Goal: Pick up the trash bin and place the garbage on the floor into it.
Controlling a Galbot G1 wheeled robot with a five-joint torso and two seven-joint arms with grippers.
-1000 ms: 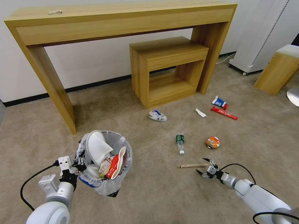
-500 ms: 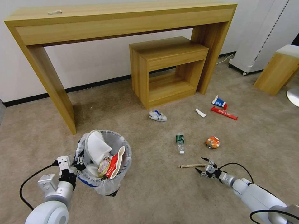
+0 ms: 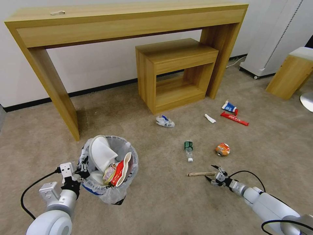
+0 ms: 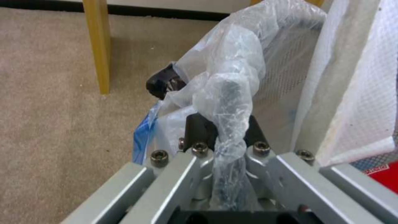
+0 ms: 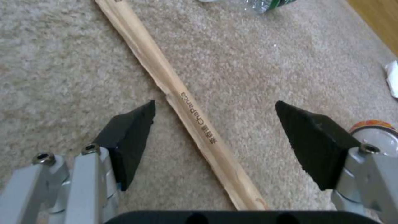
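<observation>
The trash bin [image 3: 111, 192], light grey with a crinkled whitish bag, hangs tilted over the beige floor [image 3: 163, 209] at the left. White slippers [image 3: 101, 153] and a red paper bowl [image 3: 120, 171] lie in it. My left gripper [image 3: 82, 170] is shut on its bagged rim [image 4: 226, 93]. At the right, my right gripper [image 3: 212, 173] is low and open at the end of a paper-wrapped stick [image 3: 200, 174]. In the right wrist view the stick [image 5: 186, 105] lies on the carpet between the spread fingers of the right gripper [image 5: 215, 115]. More garbage lies beyond: a green-labelled bottle [image 3: 188, 148] and an orange crushed can [image 3: 222, 149].
A white-blue wrapper [image 3: 165, 121], a white roll [image 3: 210, 118], a red bar wrapper [image 3: 234, 118] and a blue-white carton [image 3: 229, 106] lie farther back. A long wooden console [image 3: 124, 23] and a small wooden shelf unit [image 3: 176, 71] stand by the wall. A wooden box [image 3: 290, 73] is at the right.
My right arm has edged a little lower and closer to the stick's end, fingers still spread. The left gripper and the bin have barely shifted.
</observation>
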